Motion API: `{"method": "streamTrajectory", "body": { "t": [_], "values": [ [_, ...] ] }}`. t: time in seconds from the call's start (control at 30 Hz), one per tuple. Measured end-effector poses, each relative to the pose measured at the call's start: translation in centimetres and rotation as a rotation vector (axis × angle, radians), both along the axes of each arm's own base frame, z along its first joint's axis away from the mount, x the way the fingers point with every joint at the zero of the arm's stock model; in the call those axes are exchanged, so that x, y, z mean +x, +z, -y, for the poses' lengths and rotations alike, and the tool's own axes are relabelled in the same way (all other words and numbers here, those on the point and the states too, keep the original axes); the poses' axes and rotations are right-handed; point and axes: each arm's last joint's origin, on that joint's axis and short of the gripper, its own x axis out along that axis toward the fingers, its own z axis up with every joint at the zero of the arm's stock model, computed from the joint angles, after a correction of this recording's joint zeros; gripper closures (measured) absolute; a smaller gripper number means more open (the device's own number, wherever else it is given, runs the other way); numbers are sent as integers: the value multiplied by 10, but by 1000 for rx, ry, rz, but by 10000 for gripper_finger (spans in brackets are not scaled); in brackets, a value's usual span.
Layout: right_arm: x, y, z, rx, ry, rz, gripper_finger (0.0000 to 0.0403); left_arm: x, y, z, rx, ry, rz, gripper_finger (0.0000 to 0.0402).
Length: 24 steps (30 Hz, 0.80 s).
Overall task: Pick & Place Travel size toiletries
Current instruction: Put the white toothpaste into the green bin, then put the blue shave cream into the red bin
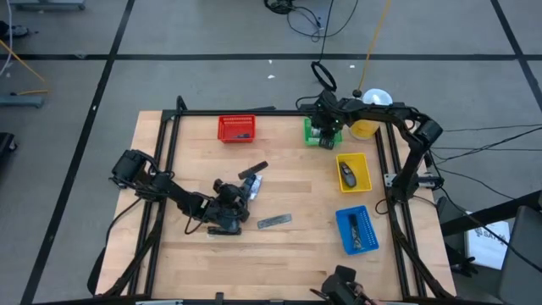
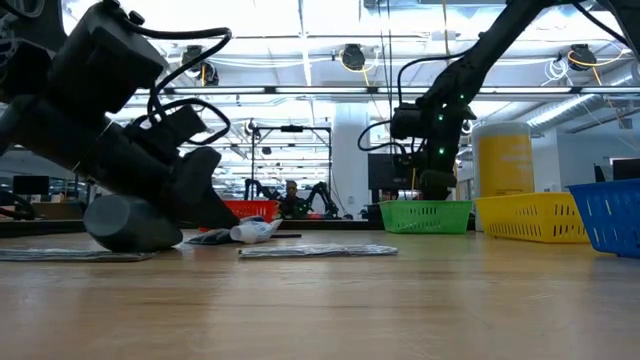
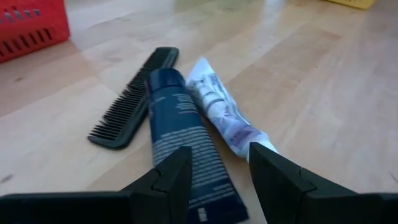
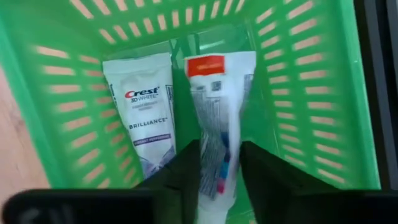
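My right gripper (image 4: 221,149) hangs over the green bin (image 1: 320,133), opening around a white tube with a red band (image 4: 221,93). A Crest tube (image 4: 144,112) lies beside it on the bin floor. Mid-table, my left gripper (image 3: 217,168) is low and open. Its fingers stand on either side of the near end of a dark blue tube (image 3: 183,130), and I cannot tell if they touch it. That tube lies flat between a black comb (image 3: 134,99) and a white-and-purple tube (image 3: 221,109). A grey sachet (image 1: 274,221) lies flat nearby. My right gripper has the white tube's narrower end (image 4: 217,171) between its two fingers, and the tube fills the gap. The fingers come steeply from above and lie across the tube. Its broad red-banded end (image 4: 214,65) reaches down to the bin floor by the far wall.
A red bin (image 1: 235,127) stands at the far side, a yellow bin (image 1: 353,172) and a blue bin (image 1: 356,229) on the right, each holding a dark item. A large yellow bottle with a white cap (image 1: 373,114) stands to the right of the green bin. A black frame edges the table.
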Motion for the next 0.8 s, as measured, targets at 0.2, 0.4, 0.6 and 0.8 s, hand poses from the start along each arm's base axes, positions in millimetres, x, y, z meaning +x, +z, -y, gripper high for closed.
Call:
{"method": "streamTrajectory", "body": {
  "t": [0.2,0.4,0.6,0.8],
  "values": [
    [-3,20,-3,-48,-3,41,224,1,7,2,-12,-28,22,245],
    [-4,73,-32,-106,-58,195,198,-1,41,8,71,-61,93,245],
    [1,88,-107,-153,93,399,208,-9,75,12,181,-69,146,245],
    [4,46,-192,-109,277,725,223,-19,103,6,319,-18,142,245]
  ]
}}
